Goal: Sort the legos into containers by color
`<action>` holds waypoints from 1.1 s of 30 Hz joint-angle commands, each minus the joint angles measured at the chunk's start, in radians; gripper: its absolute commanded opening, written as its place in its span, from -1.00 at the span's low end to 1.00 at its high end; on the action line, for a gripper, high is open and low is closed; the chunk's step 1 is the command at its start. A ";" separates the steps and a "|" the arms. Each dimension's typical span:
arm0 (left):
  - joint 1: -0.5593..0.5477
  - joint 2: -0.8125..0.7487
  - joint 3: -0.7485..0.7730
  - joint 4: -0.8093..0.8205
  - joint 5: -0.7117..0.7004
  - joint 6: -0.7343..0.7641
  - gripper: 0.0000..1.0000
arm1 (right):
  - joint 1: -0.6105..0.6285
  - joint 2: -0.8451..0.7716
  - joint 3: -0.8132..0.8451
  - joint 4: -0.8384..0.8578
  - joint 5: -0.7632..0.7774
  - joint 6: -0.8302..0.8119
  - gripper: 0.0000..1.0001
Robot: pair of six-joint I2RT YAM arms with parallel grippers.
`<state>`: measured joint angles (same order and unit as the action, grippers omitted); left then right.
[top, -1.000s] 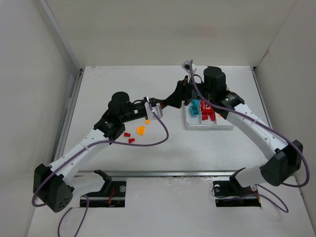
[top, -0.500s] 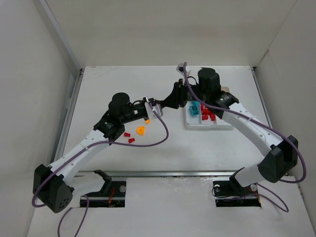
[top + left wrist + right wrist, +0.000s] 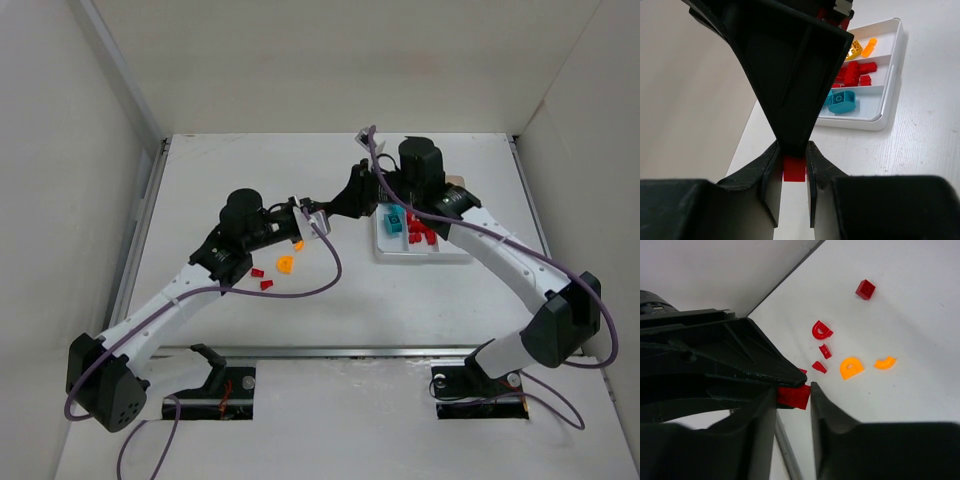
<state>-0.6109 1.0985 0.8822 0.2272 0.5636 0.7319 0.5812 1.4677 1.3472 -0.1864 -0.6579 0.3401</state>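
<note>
Above the table, left of the tray, my two grippers meet tip to tip. My left gripper (image 3: 793, 162) (image 3: 318, 214) is shut on a small red lego (image 3: 794, 170). My right gripper (image 3: 792, 390) (image 3: 338, 207) comes from the opposite side and both its fingers touch the same red lego (image 3: 796, 397). The white tray (image 3: 860, 123) (image 3: 420, 258) holds teal legos (image 3: 842, 101), red legos (image 3: 855, 74) and orange legos (image 3: 862, 48) in separate containers. From above, the held lego is hidden by the fingers.
Loose legos lie on the table below the left arm: an orange half-round (image 3: 285, 264) (image 3: 851, 367), an orange arc (image 3: 885, 363), and red pieces (image 3: 257, 271) (image 3: 822, 330) (image 3: 865, 289). White walls enclose the table on three sides.
My right gripper has shifted slightly left toward the left gripper and closed its jaws around the red lego. The left arm has stayed still, jaws shut.
</note>
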 commanded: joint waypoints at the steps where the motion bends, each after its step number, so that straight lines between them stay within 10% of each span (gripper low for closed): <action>1: -0.006 -0.012 0.009 0.107 -0.008 0.009 -1.00 | 0.020 0.011 0.040 0.016 -0.080 0.007 -0.49; 4: -0.006 -0.012 0.000 0.116 -0.008 0.009 -1.00 | 0.020 0.011 0.040 0.016 -0.095 0.007 -1.00; 9: -0.015 -0.012 0.000 0.116 -0.027 0.009 -0.81 | 0.020 0.011 0.040 0.016 -0.095 0.007 -1.00; 20: -0.015 -0.022 -0.009 0.097 -0.037 0.018 0.43 | 0.020 0.002 0.040 0.016 -0.083 0.016 -1.00; 24: -0.015 -0.031 -0.009 0.003 -0.089 0.067 0.43 | 0.011 -0.007 0.040 0.016 -0.083 0.016 -1.00; 33: -0.015 -0.063 -0.019 -0.068 -0.087 0.127 -0.25 | 0.002 -0.007 0.030 0.016 -0.083 0.016 -1.00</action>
<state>-0.6270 1.0771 0.8738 0.1562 0.4557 0.8276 0.5892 1.4807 1.3495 -0.1932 -0.7181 0.3569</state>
